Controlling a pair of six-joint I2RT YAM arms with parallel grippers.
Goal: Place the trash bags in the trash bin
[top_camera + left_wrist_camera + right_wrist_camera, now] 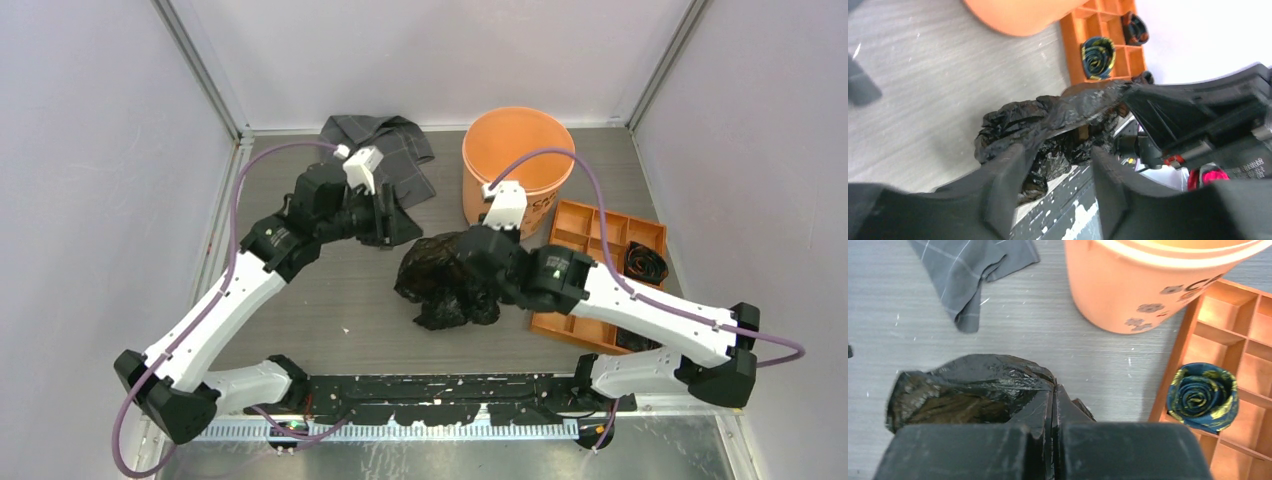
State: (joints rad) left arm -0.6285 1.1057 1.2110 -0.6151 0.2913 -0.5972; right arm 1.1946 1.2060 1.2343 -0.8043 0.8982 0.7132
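Observation:
A crumpled glossy black trash bag (pixel 440 285) hangs in the air in front of the round orange trash bin (pixel 517 160). My right gripper (pixel 468 252) is shut on a fold of the bag's film at the bag's right side, and the wrist view shows its jaws pressed together at the bag (pixel 968 390). My left gripper (pixel 392 232) hangs just left of the bag, open. In its wrist view the fingers (pixel 1008 170) stand apart with nothing between them, and the bag (pixel 1018 125) hangs beyond the tips, a flap stretching up to the right gripper.
A grey checked cloth (pixel 385 150) lies behind the left gripper. An orange tray with compartments (pixel 600 260) sits right of the bin, holding a rolled dark blue bundle (pixel 1203 395) and other small dark bundles. The bin (pixel 1148 285) stands close behind the right gripper.

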